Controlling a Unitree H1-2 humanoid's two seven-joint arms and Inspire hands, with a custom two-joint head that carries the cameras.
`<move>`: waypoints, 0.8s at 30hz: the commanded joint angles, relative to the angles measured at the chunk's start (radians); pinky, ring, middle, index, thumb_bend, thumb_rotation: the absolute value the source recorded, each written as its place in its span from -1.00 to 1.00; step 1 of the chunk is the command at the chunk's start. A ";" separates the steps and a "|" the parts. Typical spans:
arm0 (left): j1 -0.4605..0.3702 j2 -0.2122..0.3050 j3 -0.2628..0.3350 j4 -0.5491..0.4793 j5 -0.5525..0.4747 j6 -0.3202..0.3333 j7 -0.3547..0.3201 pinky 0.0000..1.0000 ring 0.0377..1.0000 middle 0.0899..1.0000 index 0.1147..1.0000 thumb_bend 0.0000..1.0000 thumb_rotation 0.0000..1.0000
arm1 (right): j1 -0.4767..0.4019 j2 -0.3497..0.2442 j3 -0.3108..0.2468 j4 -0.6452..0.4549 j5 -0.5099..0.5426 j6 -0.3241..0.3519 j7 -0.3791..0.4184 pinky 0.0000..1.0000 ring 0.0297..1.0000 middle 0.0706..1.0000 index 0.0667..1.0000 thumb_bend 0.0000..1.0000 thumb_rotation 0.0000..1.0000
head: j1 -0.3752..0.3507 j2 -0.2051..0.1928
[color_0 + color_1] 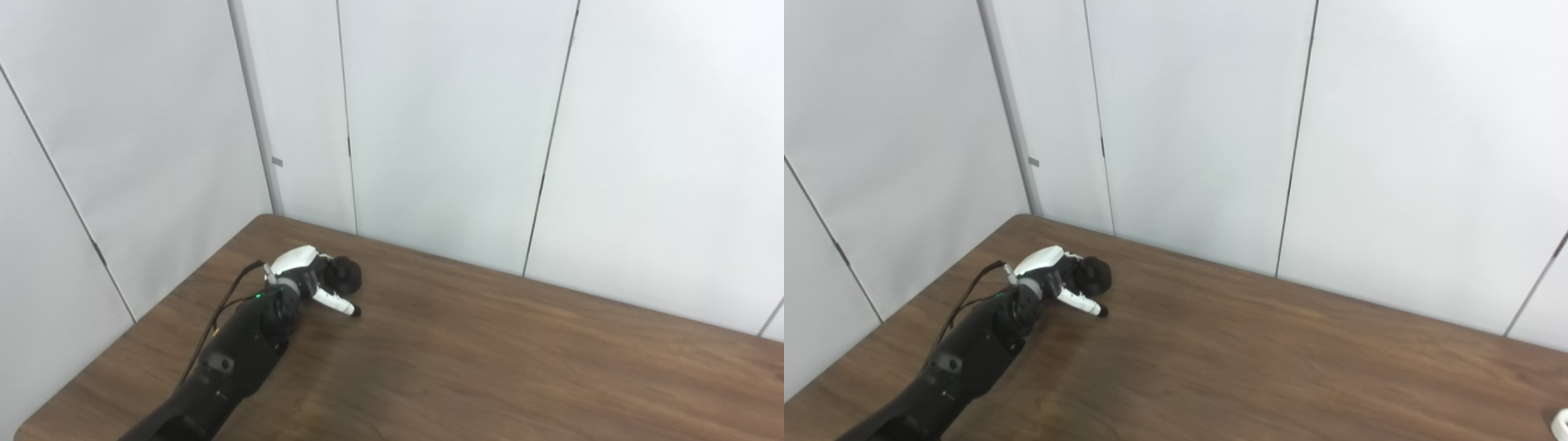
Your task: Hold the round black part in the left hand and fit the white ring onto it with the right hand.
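Observation:
The round black part [346, 275] lies on the brown table [490, 355] near its far left corner. My left hand [309, 278] reaches it from the left. Its dark fingers merge with the part, so I cannot tell whether they grip it. The white thumb [335, 302] lies stretched out along the part's near side, its tip on the table. The same scene shows in the right eye view, with the hand [1056, 275] at the part [1093, 275]. A small white object [1560, 424], perhaps the ring, is cut off at the bottom right edge. My right hand is not in view.
White wall panels [429, 122] stand close behind the table's far edge and along its left side. A black cable [229, 294] runs along my left forearm [233, 361].

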 commanded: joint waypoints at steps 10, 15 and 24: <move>0.015 0.036 -0.015 -0.001 0.011 -0.087 0.109 1.00 1.00 0.88 -0.16 0.05 -0.91 | 0.000 -0.038 -0.019 -0.014 0.007 0.002 0.005 1.00 1.00 1.00 1.00 0.28 0.46 | 0.002 0.002; 0.024 0.047 -0.026 -0.004 0.017 -0.102 0.121 1.00 1.00 0.78 -0.18 0.04 -0.92 | 0.001 -0.039 -0.020 -0.013 0.003 -0.003 0.007 1.00 1.00 1.00 1.00 0.28 0.47 | 0.002 0.004; 0.034 0.045 -0.031 -0.003 0.006 -0.122 0.124 1.00 1.00 0.75 -0.18 0.04 -0.91 | 0.003 -0.031 -0.017 -0.027 -0.013 0.007 -0.002 1.00 1.00 1.00 1.00 0.28 0.47 | -0.023 0.000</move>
